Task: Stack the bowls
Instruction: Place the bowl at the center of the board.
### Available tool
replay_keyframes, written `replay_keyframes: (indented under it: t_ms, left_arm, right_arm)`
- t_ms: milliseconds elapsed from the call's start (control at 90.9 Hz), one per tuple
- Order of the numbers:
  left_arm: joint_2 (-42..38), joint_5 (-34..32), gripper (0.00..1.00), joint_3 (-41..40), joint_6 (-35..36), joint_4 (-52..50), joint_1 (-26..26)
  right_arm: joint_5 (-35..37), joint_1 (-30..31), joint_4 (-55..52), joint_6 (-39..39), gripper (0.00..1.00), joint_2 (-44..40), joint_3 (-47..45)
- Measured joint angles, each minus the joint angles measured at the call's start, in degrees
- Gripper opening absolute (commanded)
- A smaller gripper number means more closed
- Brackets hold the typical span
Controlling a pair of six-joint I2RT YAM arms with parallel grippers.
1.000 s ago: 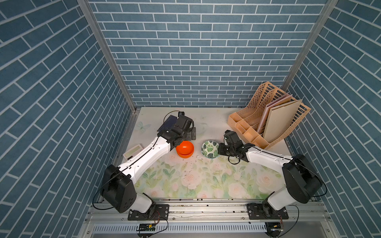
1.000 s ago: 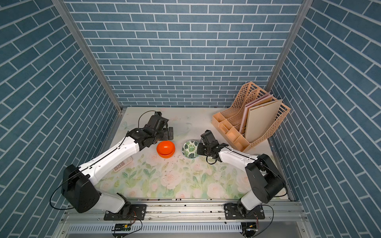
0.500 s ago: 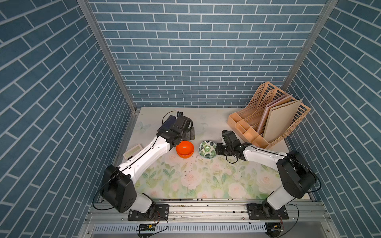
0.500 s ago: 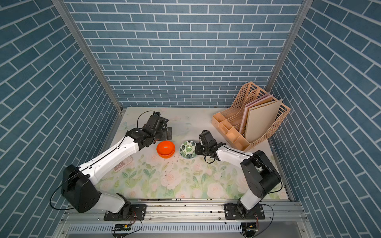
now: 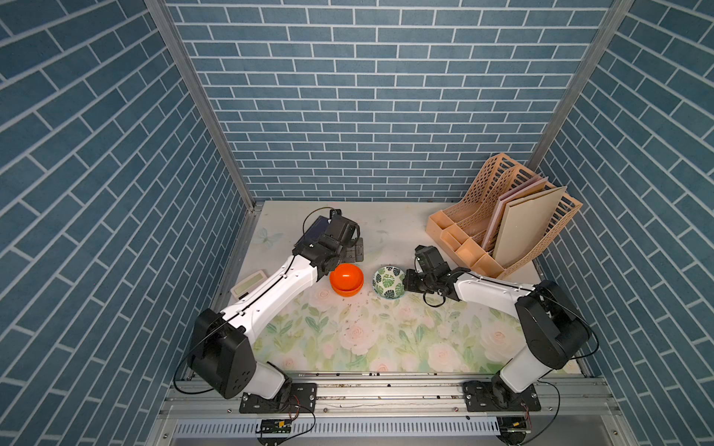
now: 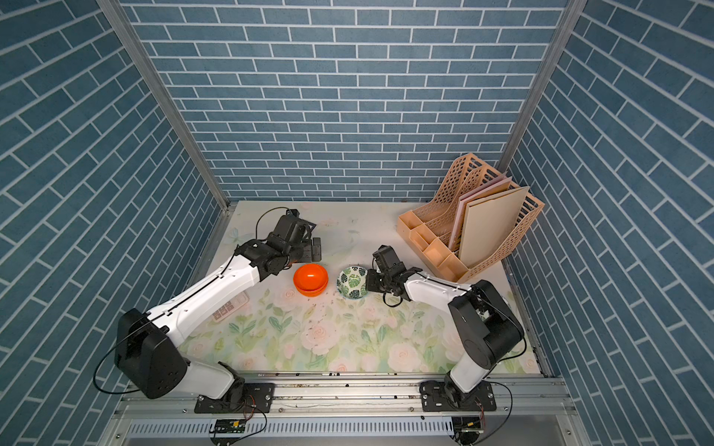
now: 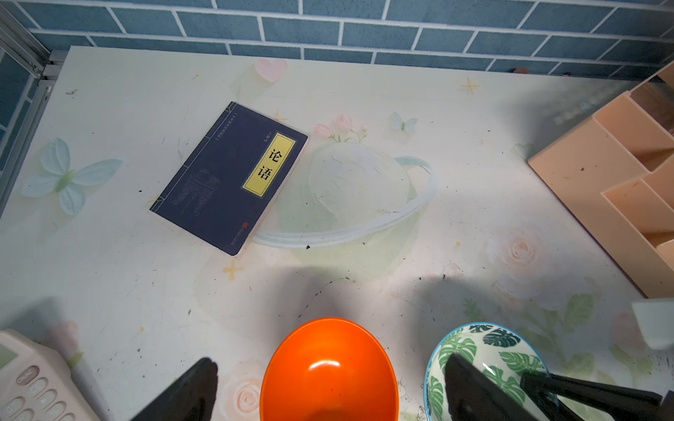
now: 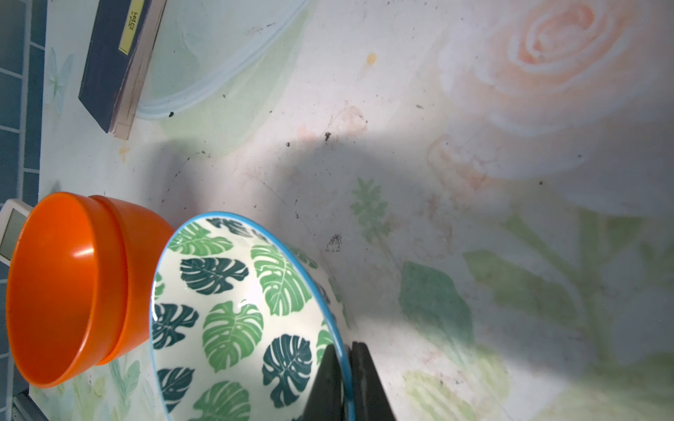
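**Right claw pinched on the leaf bowl's rim; left claw open behind the orange stack**

Left arm: from its base at the front rail, the white forearm stretches diagonally toward the back wall, and the wrist folds over just past the bowls. The left gripper (image 5: 356, 253) sits behind the orange bowls (image 5: 346, 278), on the back-wall side. Its jaws stand wide apart and carry nothing. In the left wrist view its two black fingers (image 7: 189, 390) frame the orange stack from above. We see no contact with it.

Right arm: the black upper link stands over the base at front right, and the white forearm runs low toward the middle of the table. The wrist is rolled so that the right gripper (image 8: 344, 364) is clamped on the rim of the leaf-print bowl (image 8: 233, 320). One finger is inside the rim and one outside, on the side facing the arm.

Bowls: the two orange bowls are nested one inside the other, mouth up, on the floral mat (image 5: 367, 340). The leaf-print bowl is tilted and sits just to the right of the stack. Both top views show a narrow gap between them. We cannot tell whether its foot rests on the mat.

Surroundings: a dark blue book (image 7: 233, 175) lies flat near the back wall, a calculator (image 7: 33, 382) is by the left wall, and a peach file rack (image 5: 502, 231) stands at back right.
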Motion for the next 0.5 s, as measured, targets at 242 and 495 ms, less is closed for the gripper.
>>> replay_keyframes:
  t_ms: [242,495]
  left_arm:
    - [0.0,0.0,1.00,0.0,0.0,0.0,0.2]
    - [0.0,0.0,1.00,-0.6,0.0,0.0,0.4]
  right_arm:
    - [0.0,-0.2,0.0,0.0,0.09,0.0,0.0]
    - [0.0,-0.5,0.0,0.0,0.11,0.3,0.0]
